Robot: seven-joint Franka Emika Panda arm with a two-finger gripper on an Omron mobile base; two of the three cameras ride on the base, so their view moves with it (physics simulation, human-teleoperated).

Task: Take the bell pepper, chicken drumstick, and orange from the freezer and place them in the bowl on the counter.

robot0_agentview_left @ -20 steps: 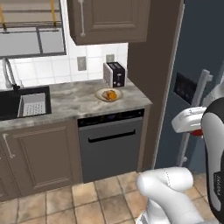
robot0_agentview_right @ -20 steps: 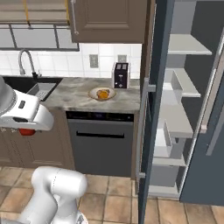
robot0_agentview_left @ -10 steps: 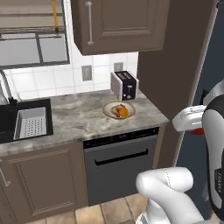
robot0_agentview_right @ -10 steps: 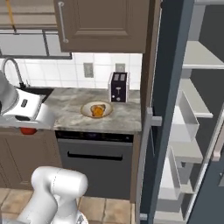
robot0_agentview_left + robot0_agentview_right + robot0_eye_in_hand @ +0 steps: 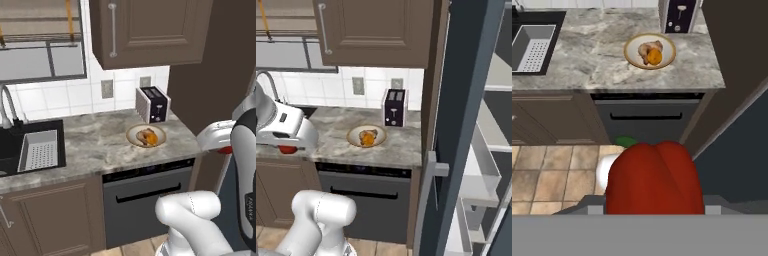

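Holding the bell pepper (image 5: 654, 177) clamped in my gripper (image 5: 654, 200), I read left to right: counter (image 5: 597, 55), then the bowl (image 5: 632, 44), with drumstick (image 5: 643, 49) and orange (image 5: 654, 56), straight ahead and well apart.

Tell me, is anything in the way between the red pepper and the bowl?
Nothing visible blocks it. The hand holds the bell pepper out over the floor, and the bowl sits beyond the counter edge, with open air between.
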